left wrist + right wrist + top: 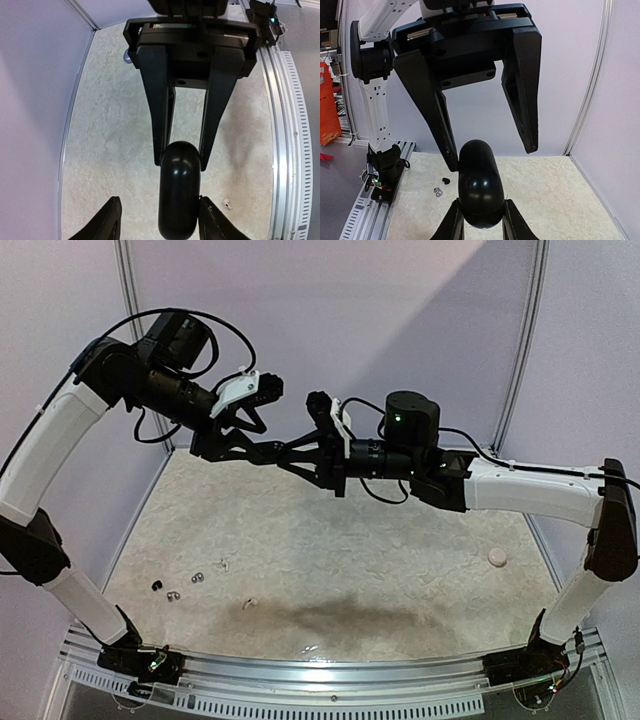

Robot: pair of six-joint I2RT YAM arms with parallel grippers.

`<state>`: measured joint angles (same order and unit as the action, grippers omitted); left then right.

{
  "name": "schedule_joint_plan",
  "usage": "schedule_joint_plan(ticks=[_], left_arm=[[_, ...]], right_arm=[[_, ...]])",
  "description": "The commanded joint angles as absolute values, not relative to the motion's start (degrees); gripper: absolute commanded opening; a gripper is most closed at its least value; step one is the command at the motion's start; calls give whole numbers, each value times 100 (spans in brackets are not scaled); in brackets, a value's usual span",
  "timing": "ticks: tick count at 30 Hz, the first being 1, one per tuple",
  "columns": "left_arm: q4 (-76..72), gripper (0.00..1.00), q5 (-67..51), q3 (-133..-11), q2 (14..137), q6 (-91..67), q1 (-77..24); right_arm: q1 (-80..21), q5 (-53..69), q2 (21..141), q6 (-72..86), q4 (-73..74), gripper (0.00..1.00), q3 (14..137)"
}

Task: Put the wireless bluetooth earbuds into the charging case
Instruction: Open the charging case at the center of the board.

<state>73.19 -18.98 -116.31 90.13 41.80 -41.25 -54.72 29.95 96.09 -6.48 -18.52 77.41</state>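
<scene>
Both arms are raised and meet in mid-air above the table. A black oval charging case [479,187] is clamped at one end by my right gripper [481,202]. My left gripper [159,200] straddles the other end of the case [179,192]: one finger touches its side, the other finger [112,220] stands clear of it. Several earbuds lie on the table at the near left: a black one [157,586], silvery ones [173,594] [198,578] and white ones [222,565] [250,603]. The black earbud [445,180] and a silvery one [438,190] also show in the right wrist view.
A small pale round disc [497,557] lies on the table at the right. Grey walls close the back and sides, and a metal rail [330,672] runs along the near edge. A white earbud [226,203] lies under the left gripper.
</scene>
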Motion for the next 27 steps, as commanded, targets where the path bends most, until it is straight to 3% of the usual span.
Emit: schedule_joint_plan(ticks=[1,27], left_arm=[[7041,53,-1456,-11722,9074,4024,-4135],[6684,52,-1064,-11950,9106,3642,-4043]], right_arm=[[-5546,3405,9484,-709,-1754,0,7876],[-5609,3411,9443,-587,-1677,0,7662]])
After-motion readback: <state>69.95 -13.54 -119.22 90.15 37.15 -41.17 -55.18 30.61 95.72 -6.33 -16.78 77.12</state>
